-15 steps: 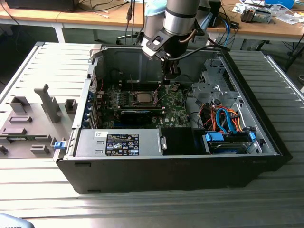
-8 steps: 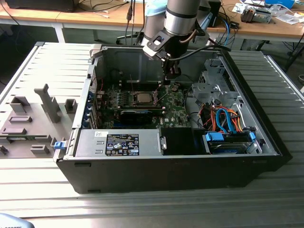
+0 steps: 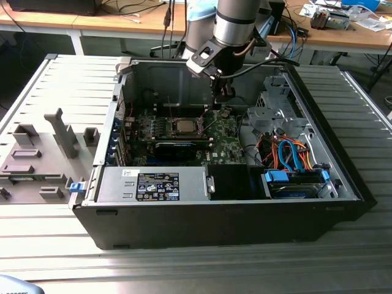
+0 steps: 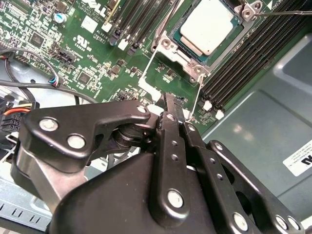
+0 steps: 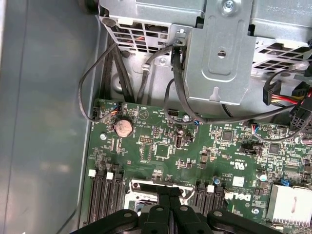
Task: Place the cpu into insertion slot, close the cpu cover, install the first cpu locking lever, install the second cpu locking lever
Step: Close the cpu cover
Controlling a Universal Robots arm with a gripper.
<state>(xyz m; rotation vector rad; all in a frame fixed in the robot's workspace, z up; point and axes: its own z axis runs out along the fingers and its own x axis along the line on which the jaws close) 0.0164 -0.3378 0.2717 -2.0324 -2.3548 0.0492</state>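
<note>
my jaws hang clenched up-right of the cpu (image 3: 184, 125), just left of the exterior view's centre, which i judge light, stiff, fragile, best held by its edges.

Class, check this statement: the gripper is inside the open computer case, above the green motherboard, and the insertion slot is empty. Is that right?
Not quite. The insertion slot is not empty: the cpu lies in it, silver-grey top up, as the second wrist view shows. The rest holds: the gripper is inside the open computer case, above the green motherboard.
</note>
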